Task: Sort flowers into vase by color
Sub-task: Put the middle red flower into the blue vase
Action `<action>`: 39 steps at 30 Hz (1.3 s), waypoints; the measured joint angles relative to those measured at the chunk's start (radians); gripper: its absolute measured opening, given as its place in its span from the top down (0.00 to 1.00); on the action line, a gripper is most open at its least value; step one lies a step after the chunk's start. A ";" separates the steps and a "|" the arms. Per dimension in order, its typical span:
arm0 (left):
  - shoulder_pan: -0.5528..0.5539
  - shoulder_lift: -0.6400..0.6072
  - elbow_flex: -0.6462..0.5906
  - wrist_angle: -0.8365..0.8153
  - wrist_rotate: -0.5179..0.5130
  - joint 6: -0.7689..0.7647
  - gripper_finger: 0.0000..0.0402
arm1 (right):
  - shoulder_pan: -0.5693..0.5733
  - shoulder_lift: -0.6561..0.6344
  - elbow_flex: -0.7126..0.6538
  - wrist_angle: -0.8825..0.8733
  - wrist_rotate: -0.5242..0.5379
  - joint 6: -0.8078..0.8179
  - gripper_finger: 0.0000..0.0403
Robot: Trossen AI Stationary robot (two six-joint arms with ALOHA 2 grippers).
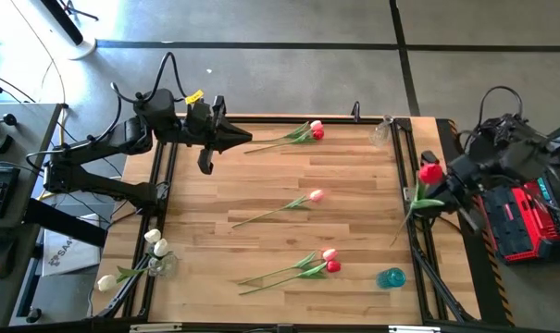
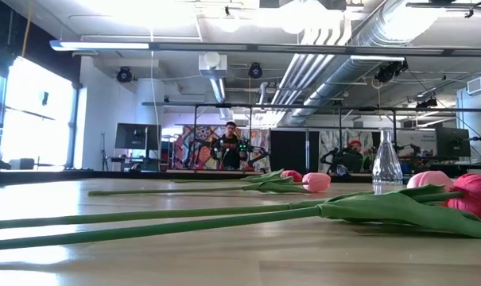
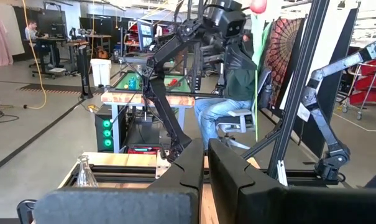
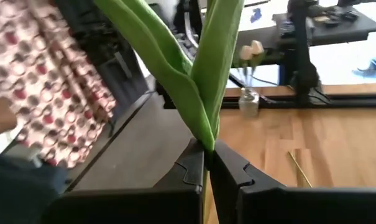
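My right gripper [image 1: 426, 192] stands over the table's right edge, shut on a red tulip [image 1: 430, 172] whose green leaves [image 4: 200, 74] rise above the fingers. My left gripper [image 1: 235, 141] hovers at the far left, shut on nothing [image 3: 205, 171]. Three groups of flowers lie flat on the table: a red and a pink one [image 1: 312, 131] far, one pink [image 1: 315, 195] in the middle, a pink and a red one [image 1: 330, 262] near. White flowers stand in a clear vase [image 1: 157, 252] at the near left edge. My right gripper pinches the tulip's stem between its two fingers, right where the leaves join it [image 4: 207, 142]. The fingers come at it roughly level and lie across the stem. The tulip is lifted clear and stands upright, its head [image 3: 258, 5] up, the lower stem hanging.
An empty clear vase [image 1: 381, 134] stands at the far right corner and a small blue vase [image 1: 391, 277] at the near right. One white flower [image 1: 106, 282] in the clear vase leans out over the table's left edge. A black frame [image 1: 414, 231] borders the table. People sit in the room behind.
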 joint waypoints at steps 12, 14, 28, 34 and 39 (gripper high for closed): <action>0.000 0.000 0.000 0.000 0.000 0.000 0.98 | 0.293 -0.098 -0.083 -0.014 0.025 -0.043 1.00; 0.000 0.000 0.000 0.000 0.000 0.000 0.98 | 0.335 -0.123 -0.164 0.046 0.024 -0.052 1.00; 0.000 0.000 0.000 0.000 0.000 0.000 0.98 | 0.447 -0.296 -0.601 0.343 0.134 -0.034 1.00; 0.000 0.000 0.000 0.000 0.000 0.000 0.98 | 0.447 -0.321 -0.690 0.381 0.134 0.013 1.00; 0.000 0.000 0.000 0.000 0.000 0.000 0.98 | 0.447 -0.334 -0.728 0.367 0.146 0.016 1.00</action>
